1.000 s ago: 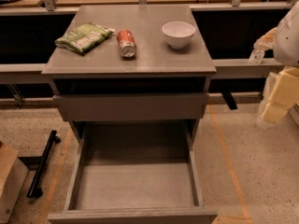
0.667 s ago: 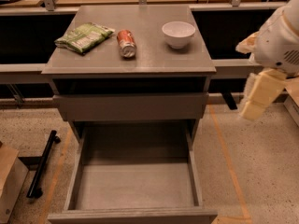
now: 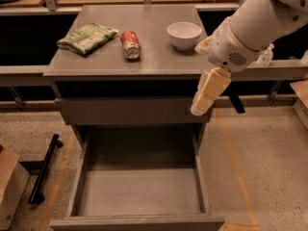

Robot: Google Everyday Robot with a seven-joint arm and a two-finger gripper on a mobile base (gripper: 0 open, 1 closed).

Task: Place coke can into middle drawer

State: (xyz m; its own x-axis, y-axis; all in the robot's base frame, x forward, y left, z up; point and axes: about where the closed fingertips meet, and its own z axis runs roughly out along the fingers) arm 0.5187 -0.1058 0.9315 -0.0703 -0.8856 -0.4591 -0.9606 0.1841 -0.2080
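Cream hand (image 3: 206,93) now nearer matte-grey countertop (image 3: 159,57)

No text is reading legibly; pale marks on the coke can (image 3: 130,44) and green bag (image 3: 86,36) are forming no words. Gripper (image 3: 198,109) is hanging at the cabinet's (image 3: 159,64) right front edge.

Green crisp bag (image 3: 87,37) and white bowl (image 3: 184,34) on the cabinet top (image 3: 154,18), black bar (image 3: 44,168) on the floor (image 3: 262,170).

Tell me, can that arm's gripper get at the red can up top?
Probably yes. The coke can lies uncovered on the cabinet top, apart from the crisp bag and bowl; the gripper hangs by the cabinet's front corner, nothing between.
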